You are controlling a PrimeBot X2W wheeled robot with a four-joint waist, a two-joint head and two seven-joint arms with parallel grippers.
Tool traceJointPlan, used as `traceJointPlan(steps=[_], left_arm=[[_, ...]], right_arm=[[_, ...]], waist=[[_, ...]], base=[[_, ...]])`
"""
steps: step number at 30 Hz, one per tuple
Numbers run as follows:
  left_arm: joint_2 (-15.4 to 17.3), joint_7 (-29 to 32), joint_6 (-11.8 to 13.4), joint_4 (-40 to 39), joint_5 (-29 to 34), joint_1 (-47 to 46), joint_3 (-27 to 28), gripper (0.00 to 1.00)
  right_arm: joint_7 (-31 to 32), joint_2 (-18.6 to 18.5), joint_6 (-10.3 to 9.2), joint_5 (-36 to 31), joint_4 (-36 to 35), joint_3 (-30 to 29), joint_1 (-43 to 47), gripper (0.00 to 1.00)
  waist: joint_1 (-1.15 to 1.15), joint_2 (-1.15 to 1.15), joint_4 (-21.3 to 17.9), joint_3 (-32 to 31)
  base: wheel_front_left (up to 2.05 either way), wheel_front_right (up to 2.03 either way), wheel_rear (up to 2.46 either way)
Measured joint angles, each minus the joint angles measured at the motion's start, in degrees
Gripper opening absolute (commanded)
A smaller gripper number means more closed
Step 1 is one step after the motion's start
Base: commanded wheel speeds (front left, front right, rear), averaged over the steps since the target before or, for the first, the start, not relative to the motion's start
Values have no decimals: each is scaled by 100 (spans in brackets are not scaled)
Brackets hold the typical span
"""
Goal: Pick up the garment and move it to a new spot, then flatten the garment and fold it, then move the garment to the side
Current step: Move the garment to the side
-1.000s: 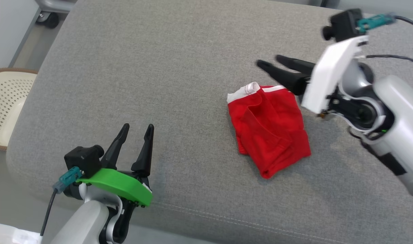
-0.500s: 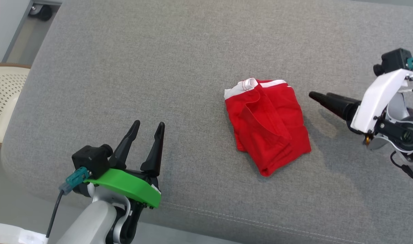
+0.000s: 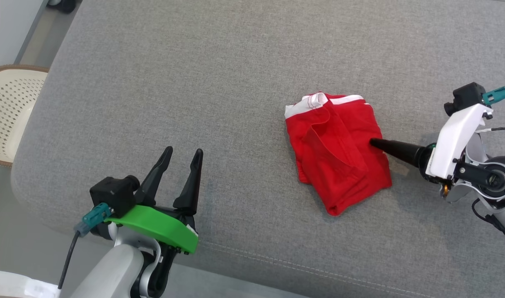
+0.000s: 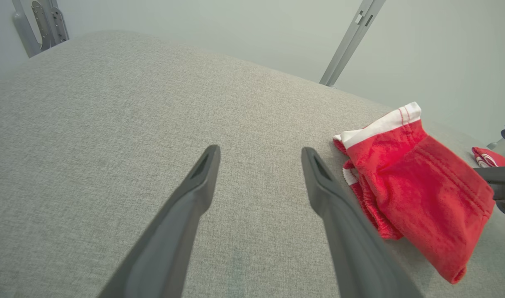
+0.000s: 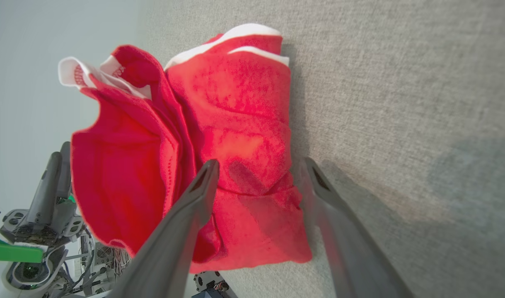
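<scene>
A folded red garment (image 3: pixel 337 155) with a white waistband lies on the grey cushion (image 3: pixel 194 82), right of centre. My right gripper (image 3: pixel 374 143) reaches in from the right, open, its tips at the garment's right edge. In the right wrist view the red garment (image 5: pixel 231 136) sits between and beyond the two fingers (image 5: pixel 202 190), one finger over the cloth and the other beside it on the cushion. My left gripper (image 3: pixel 182 155) stands open at the lower left, well apart from the garment. The left wrist view has the garment (image 4: pixel 414 186) to the right of its fingers (image 4: pixel 202 178).
A cream perforated basket (image 3: pixel 8 111) stands beyond the cushion's left edge. The cushion's front edge with its seam (image 3: pixel 298 269) runs just before my left arm. Another red-and-white piece (image 4: pixel 490 157) peeks in at the far right of the left wrist view.
My right gripper has come down from above the garment's far right corner, swung out to the right, then moved in to its right edge. The camera shifted slightly. The left gripper stays put.
</scene>
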Motion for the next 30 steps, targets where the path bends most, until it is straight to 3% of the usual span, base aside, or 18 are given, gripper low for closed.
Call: traceJointPlan(steps=[4,5,6,9,22,30], left_arm=[[-5,1,0,11,0,-7,-9,100],[-16,2,0,25,1,-17,-24,100],[-37,2,0,41,1,-21,-33,100],[-86,3,0,63,1,-23,-56,100],[-159,44,0,238,-1,-18,-64,100],[-156,43,0,250,-18,14,57,100]], right_arm=[[174,25,97,115,58,65,54,100],[174,45,125,116,88,70,81,90],[183,65,141,119,126,79,101,46],[190,109,164,175,179,67,113,1],[500,70,392,168,-97,144,-187,0],[726,44,405,25,-485,292,-452,0]], waist=[[0,0,27,-10],[0,0,38,-17],[0,0,51,-29],[0,0,102,-69],[0,0,241,-382],[0,0,121,-503]], base=[[0,0,0],[0,0,0],[0,0,0],[0,0,0],[0,0,0],[0,0,0]])
